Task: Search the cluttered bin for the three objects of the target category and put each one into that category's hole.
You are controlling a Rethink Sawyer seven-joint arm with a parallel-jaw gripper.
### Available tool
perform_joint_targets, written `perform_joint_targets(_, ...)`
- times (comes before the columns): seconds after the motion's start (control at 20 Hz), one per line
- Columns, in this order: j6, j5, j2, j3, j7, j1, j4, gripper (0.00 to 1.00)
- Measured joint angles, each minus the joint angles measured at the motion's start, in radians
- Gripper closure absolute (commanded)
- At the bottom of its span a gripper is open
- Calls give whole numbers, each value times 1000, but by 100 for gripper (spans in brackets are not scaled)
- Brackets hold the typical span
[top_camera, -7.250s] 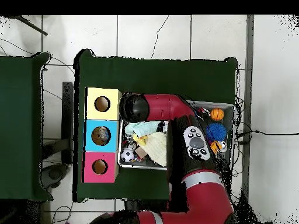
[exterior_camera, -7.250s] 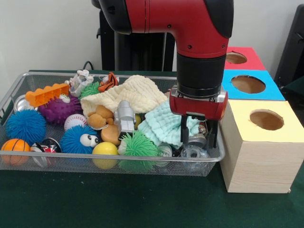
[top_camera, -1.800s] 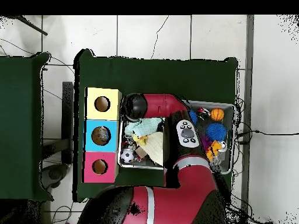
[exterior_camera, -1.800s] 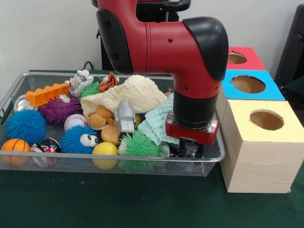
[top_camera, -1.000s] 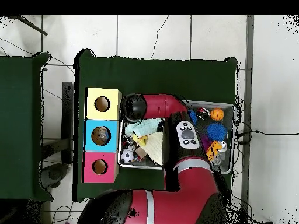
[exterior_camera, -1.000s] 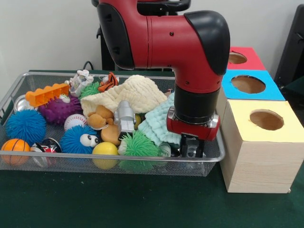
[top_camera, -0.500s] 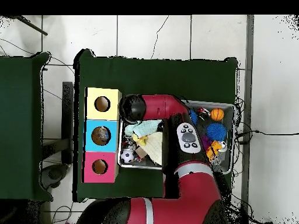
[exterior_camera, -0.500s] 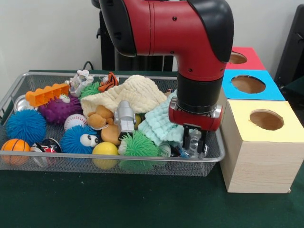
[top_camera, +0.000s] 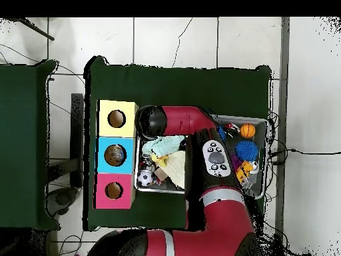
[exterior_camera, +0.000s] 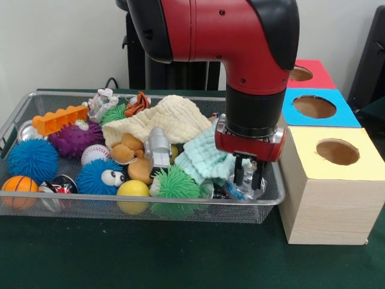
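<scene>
The wire bin (exterior_camera: 72, 197) holds a jumble of toys, balls and cloths. My gripper (exterior_camera: 247, 175) hangs low over the bin's right end, just left of the yellow box (exterior_camera: 329, 192). Its fingers (exterior_camera: 238, 171) stand close together, shut on a clear plastic container (exterior_camera: 253, 186) still down among the clutter. A mint cloth (exterior_camera: 203, 158) lies right behind it. In the overhead view the arm's black wrist (top_camera: 150, 122) covers the gripper, beside the yellow box (top_camera: 106, 108). Three boxes with round holes stand in a row: yellow, blue (exterior_camera: 325, 118) and red (exterior_camera: 319, 74).
A cream cloth (exterior_camera: 167, 119) drapes over the bin's middle. Spiky blue (exterior_camera: 31, 159), purple (exterior_camera: 75, 140) and green (exterior_camera: 174, 182) balls, a yellow ball (exterior_camera: 133, 189), a small basketball (exterior_camera: 18, 184) and an orange block (exterior_camera: 59, 118) fill the left part. The arm's red body spans the bin in the overhead view.
The gripper dropped into the bin's right end, shut among the clear plastic pieces, and over the last second has risen a little with the clear container between its fingers.
</scene>
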Motion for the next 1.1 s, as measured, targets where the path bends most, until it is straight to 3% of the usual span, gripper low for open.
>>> perform_joint_targets(1.1,54,42,-116,7,0,-4,63,100)
